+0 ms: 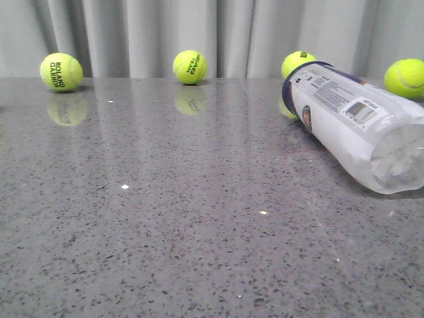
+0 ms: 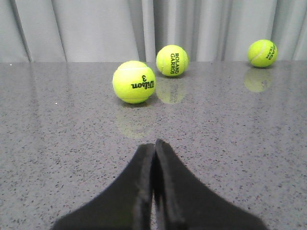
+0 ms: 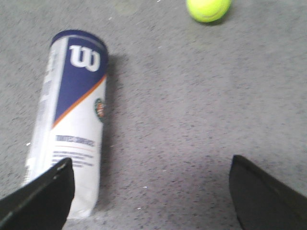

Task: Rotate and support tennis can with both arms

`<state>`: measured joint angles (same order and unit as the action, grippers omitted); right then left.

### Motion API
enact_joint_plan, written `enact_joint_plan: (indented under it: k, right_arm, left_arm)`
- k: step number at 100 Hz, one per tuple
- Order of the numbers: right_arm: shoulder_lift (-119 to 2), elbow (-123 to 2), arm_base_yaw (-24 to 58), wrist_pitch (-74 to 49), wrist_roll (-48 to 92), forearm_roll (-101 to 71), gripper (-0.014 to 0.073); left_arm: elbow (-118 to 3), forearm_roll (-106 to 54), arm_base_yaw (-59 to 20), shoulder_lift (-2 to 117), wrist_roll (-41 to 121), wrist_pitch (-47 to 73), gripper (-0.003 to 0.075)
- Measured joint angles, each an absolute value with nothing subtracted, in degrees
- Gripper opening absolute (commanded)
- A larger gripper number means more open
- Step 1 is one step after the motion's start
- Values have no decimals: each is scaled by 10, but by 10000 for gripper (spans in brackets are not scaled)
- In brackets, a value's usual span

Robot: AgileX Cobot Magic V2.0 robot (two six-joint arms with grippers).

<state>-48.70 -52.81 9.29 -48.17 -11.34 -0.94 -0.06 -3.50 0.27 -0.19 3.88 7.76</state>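
The tennis can [image 1: 354, 122] lies on its side at the right of the grey table, navy rim toward the back, clear end toward the front right. In the right wrist view the can [image 3: 74, 115] shows its navy swoosh, orange stripe and round logo. My right gripper [image 3: 151, 191] is open, hovering above the table; one finger [image 3: 41, 199] overlaps the can's clear end, and nothing is between the jaws. My left gripper [image 2: 154, 148] is shut and empty, low over the table, pointing at tennis balls. Neither gripper shows in the front view.
Tennis balls lie along the back by the curtain [image 1: 61, 71], [image 1: 190, 67], [image 1: 298, 63], [image 1: 405, 78]. In the left wrist view a Wilson ball [image 2: 134, 82] lies ahead of the fingers, with two more balls behind [image 2: 172, 60], [image 2: 263, 52]. One ball [image 3: 208, 8] lies beyond the can.
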Motion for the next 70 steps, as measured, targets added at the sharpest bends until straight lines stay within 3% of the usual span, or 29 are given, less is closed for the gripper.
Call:
enact_joint_plan:
  k: [33,70]
  right_arm:
    - [-687,-691,164,-599,-112,-49,646]
    - [-867,-813,182,-654,-112,-81,646]
  left_arm:
    - [-1,-35,3,-2,39,78,-20]
    - [-1,-35,3,-2,39,78,-20]
